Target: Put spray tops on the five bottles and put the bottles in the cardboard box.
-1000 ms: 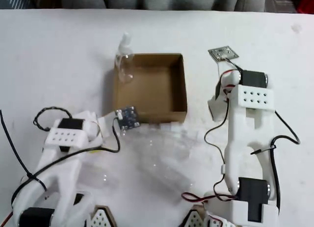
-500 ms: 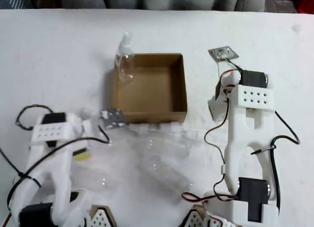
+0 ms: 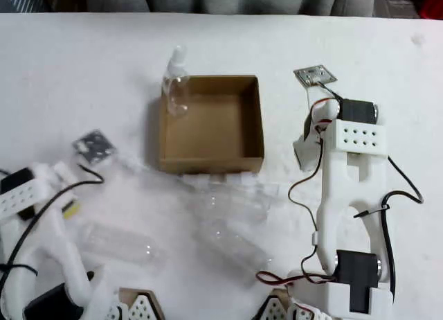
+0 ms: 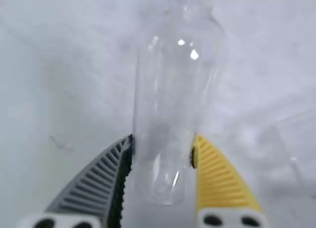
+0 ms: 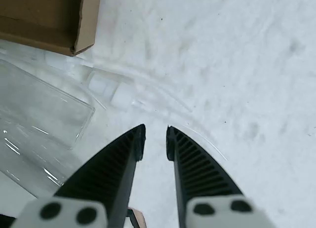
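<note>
White tabletop (image 3: 83,70) spreads under both arms. On the left gripper (image 4: 162,139), the grey and yellow fingers (image 4: 212,173) are spread bottle-wide and clamp a clear bottle (image 4: 170,90) by its lower body, one on each side, with the neck pointing away. On the right gripper (image 5: 154,132), the dark fingers (image 5: 123,159) sit a narrow gap apart, grasping nothing, above bare table. Just beyond their tips lies a white spray top (image 5: 106,85). Beside it, toppled bottles (image 5: 34,119) lie on their sides, and past them is a corner of the cardboard box (image 5: 49,20). At the box's far left corner a capped bottle (image 3: 175,84) stands upright; inside or outside the wall, I cannot tell. A loose bottle (image 3: 118,240) lies near the left arm.
</note>
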